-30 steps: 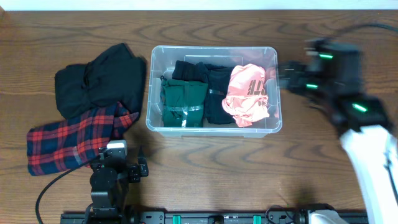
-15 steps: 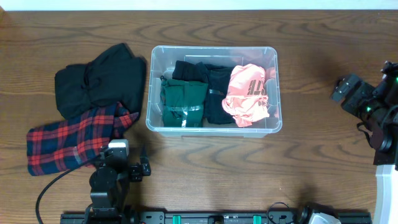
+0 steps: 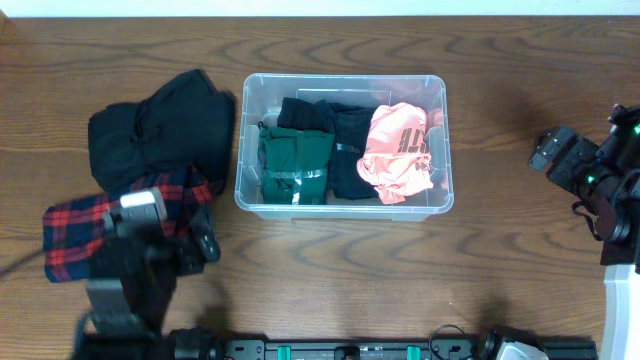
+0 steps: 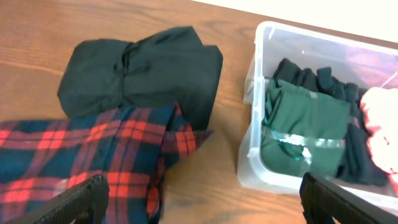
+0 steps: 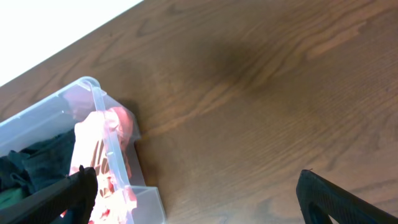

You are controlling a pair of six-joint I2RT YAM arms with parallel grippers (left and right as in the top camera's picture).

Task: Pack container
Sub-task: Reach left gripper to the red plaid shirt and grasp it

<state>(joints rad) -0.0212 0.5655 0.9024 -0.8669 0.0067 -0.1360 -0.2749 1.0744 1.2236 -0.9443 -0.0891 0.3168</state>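
Observation:
The container is a clear plastic bin in the middle of the table. It holds a folded green garment, a black garment and a pink garment. A black garment and a red plaid shirt lie on the table to its left. My left gripper is open and empty above the plaid shirt's near edge; its wrist view shows the shirt, the black garment and the bin wall beyond the spread fingers. My right gripper is open and empty, right of the bin.
In the right wrist view, bare wooden table lies between the spread fingers, with the bin's corner and the pink garment at the left. A rail with the arm bases runs along the table's front edge.
My left arm has lifted off its front rest spot and swung left over the plaid shirt. My right arm pulled back from the bin's right side, then settled at the right edge.

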